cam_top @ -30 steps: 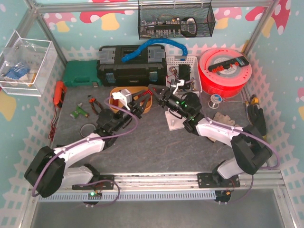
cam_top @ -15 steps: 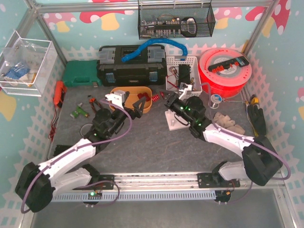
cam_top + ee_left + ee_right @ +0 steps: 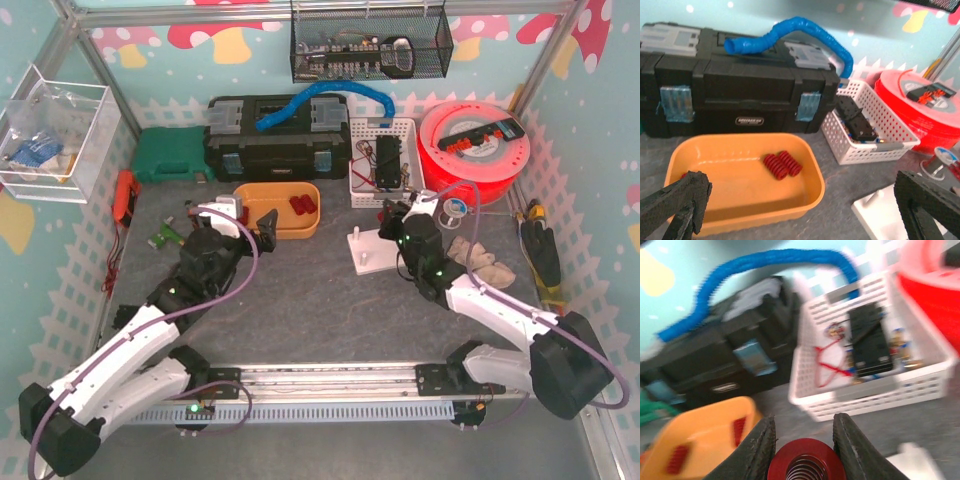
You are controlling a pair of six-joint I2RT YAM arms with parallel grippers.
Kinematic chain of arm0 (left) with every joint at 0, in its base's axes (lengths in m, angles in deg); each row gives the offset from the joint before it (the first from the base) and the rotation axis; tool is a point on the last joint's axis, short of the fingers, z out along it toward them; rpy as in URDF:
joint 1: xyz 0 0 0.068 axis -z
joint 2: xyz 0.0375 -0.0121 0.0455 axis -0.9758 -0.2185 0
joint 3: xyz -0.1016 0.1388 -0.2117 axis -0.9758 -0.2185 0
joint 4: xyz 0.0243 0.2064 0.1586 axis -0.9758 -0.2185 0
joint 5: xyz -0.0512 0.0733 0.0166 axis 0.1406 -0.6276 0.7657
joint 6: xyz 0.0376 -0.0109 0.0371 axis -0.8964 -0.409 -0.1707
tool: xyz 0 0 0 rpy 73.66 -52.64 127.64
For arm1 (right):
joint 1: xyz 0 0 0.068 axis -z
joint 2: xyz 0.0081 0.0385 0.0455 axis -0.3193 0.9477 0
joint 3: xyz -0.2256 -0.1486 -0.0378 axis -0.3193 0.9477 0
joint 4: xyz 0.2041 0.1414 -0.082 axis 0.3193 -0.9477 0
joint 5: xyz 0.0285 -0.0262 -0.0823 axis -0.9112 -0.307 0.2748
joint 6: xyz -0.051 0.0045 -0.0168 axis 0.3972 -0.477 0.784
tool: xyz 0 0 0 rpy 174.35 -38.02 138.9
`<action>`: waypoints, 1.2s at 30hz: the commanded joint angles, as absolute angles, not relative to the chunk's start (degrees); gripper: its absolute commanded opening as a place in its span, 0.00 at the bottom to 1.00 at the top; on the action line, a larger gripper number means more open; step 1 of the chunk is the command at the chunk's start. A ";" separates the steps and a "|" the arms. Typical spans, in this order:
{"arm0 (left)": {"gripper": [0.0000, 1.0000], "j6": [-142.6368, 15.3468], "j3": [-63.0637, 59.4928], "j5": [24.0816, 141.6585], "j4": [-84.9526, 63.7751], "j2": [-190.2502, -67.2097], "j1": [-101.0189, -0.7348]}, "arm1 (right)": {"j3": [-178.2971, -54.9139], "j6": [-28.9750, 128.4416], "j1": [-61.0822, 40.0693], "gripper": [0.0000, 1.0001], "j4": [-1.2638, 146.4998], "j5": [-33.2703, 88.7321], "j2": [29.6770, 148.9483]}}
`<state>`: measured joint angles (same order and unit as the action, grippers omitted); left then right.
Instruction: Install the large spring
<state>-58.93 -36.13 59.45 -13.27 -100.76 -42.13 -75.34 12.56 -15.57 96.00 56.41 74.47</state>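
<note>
A large dark-red spring (image 3: 806, 463) sits between the fingers of my right gripper (image 3: 805, 440), which is shut on it, its open end facing the camera. In the top view that gripper (image 3: 395, 218) hovers just behind the white peg plate (image 3: 365, 250). My left gripper (image 3: 240, 222) stands wide open and empty, near the left front of the orange tray (image 3: 262, 226). In the left wrist view its fingers (image 3: 680, 200) frame the tray (image 3: 810, 192), where two small red springs (image 3: 782, 165) lie side by side. A corner of the peg plate (image 3: 885, 212) shows at the lower right.
A black toolbox (image 3: 277, 140) with a blue hose (image 3: 320, 98) stands behind the tray. Beside it are a white basket (image 3: 383, 150) and a red filament spool (image 3: 472, 150). Pliers (image 3: 200, 215) lie at the left, gloves (image 3: 480, 258) at the right.
My left gripper has opened wide and drawn back left from the tray. The right gripper has carried the spring from the tray's edge to the right, to just behind the peg plate.
</note>
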 commanded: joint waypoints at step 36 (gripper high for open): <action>0.99 -55.98 -36.63 64.39 -20.00 -101.02 -43.73 | -77.82 36.15 -2.56 0.00 106.97 56.11 96.77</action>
